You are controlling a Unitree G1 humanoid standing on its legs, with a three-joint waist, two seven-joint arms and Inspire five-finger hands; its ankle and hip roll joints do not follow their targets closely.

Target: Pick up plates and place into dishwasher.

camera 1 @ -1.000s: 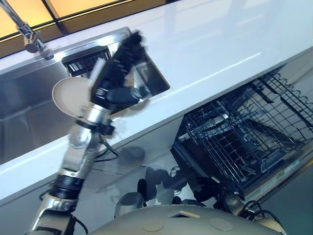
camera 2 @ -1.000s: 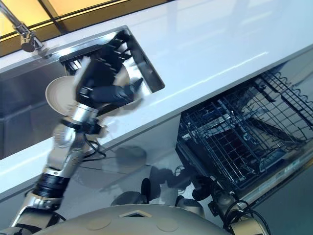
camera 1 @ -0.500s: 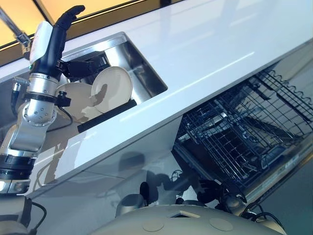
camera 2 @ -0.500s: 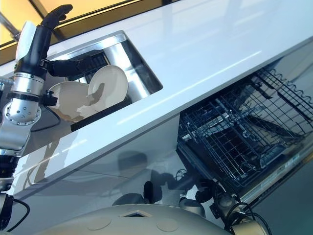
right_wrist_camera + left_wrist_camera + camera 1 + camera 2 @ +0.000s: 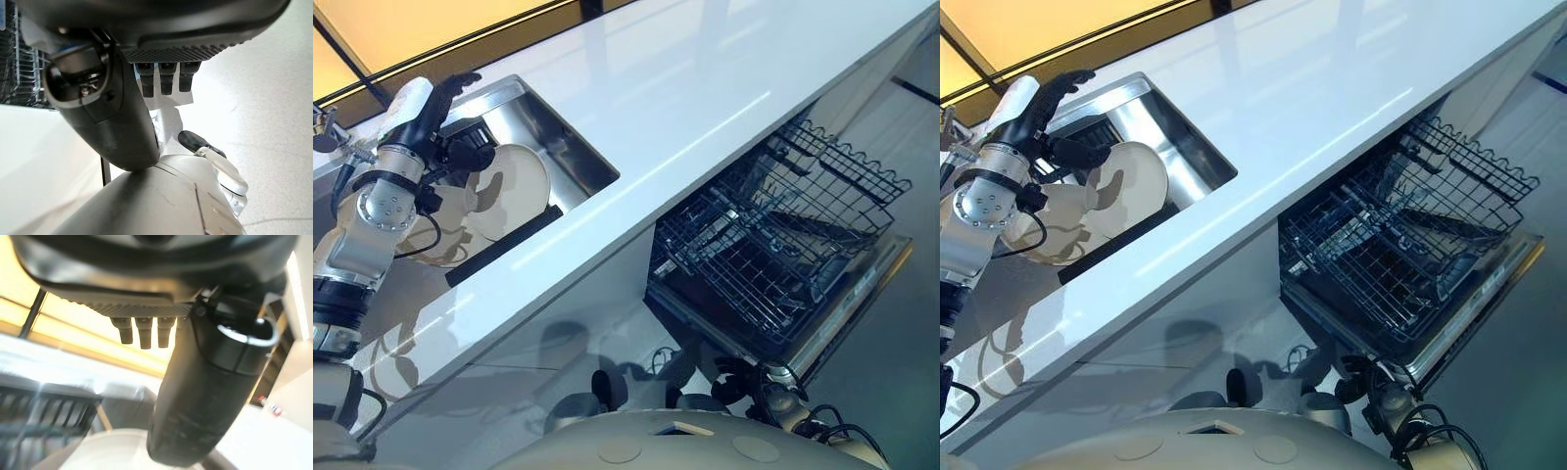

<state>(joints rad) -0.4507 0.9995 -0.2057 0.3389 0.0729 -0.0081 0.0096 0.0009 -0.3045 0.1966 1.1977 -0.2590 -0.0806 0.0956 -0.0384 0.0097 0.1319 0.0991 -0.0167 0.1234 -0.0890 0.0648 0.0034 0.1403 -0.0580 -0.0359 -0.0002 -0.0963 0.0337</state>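
While the left hand (image 5: 431,113) hangs over the far-left part of the sink (image 5: 563,147), its fingers (image 5: 458,80) stretch out fairly straight and wide, holding nothing; the left wrist view shows the fingertips in a row with the dark thumb (image 5: 205,396) standing out from the palm, and a pale plate rim (image 5: 115,450) past them. Just below and beside the fingers, two cream plates lie face up in the sink: the nearer plate (image 5: 514,191) lies just to the right of the thumb, apart from it as far as I can tell, and a second plate (image 5: 435,240) sits lower, under the wrist, partly hidden by the arm. Dark rack (image 5: 504,245) strip runs along the near edge of the sink under the plates. A faucet (image 5: 325,132) pokes in beyond the hand at the far left edge. White table (image 5: 705,88) spreads to the right of the fingers, glossy, nothing on it. Well apart from the fingers to the right and lower, the dishwasher (image 5: 773,255) stands open with its wire basket (image 5: 803,211) pulled out, no plate visible in it. Right hand (image 5: 105,98) shows in its own wrist view, fingers (image 5: 166,78) short and roughly straight, thumb beside them, holding nothing, light floor (image 5: 264,98) past it
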